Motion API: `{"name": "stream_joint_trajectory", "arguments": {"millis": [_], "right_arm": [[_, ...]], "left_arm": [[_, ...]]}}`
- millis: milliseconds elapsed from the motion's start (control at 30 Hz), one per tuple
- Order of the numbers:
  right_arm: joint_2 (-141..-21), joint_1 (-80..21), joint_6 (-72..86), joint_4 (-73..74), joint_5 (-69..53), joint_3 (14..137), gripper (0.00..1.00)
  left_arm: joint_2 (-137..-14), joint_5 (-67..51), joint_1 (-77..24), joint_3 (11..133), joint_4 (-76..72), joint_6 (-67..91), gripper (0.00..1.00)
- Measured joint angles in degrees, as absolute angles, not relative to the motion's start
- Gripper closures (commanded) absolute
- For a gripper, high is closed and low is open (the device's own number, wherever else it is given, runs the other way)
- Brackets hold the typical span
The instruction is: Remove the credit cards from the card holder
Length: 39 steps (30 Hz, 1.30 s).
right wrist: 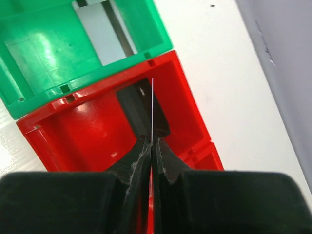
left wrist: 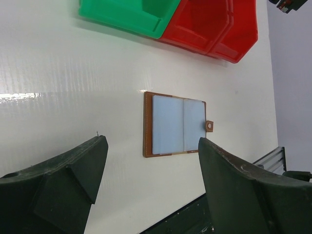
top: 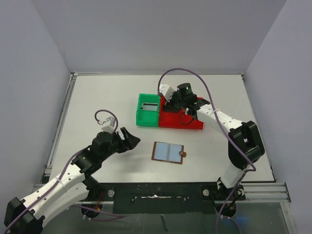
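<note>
- The card holder [top: 168, 152] lies open and flat on the bench [top: 97, 97], toward the near edge and between the two arms. Its pale blue-grey pockets face up, and its snap tab [left wrist: 209, 126] sticks out from the side nearer the right arm.
- The left end effector [top: 130, 139] is just left of the card holder, pointing at it. Its fingers [left wrist: 73, 175] are spread wide apart with nothing between them.
- The right end effector [right wrist: 151, 145] is over the red bin [top: 181, 120]. Its fingers are pinched together on a thin credit card [right wrist: 152, 105], held upright and seen edge-on above the bin's inside.
- A second, dark card [right wrist: 139, 105] lies flat on the red bin's floor, below the held one.
- The green bin [top: 147, 111] stands against the red bin's left side, well behind the card holder. A grey card [right wrist: 95, 34] with a dark stripe lies flat inside it.
</note>
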State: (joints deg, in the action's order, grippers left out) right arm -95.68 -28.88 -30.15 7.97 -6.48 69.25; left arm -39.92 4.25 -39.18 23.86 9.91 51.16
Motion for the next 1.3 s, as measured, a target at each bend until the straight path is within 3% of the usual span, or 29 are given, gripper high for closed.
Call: {"name": "stream_joint_trajectory", "arguments": {"millis": [367, 1300], "right_arm": [[-102.2, -28.5, -40.4, 16.5, -9.0, 73.0, 1.00], [-112.3, -28.5, -53.1, 12.3, -2.7, 78.8, 1.00]], "left_arm": [[-40.1, 2.7, -37.1, 24.2, 10.7, 48.9, 0.26], [-40.4, 2.3, -35.4, 25.8, 12.4, 47.2, 0.26]]}}
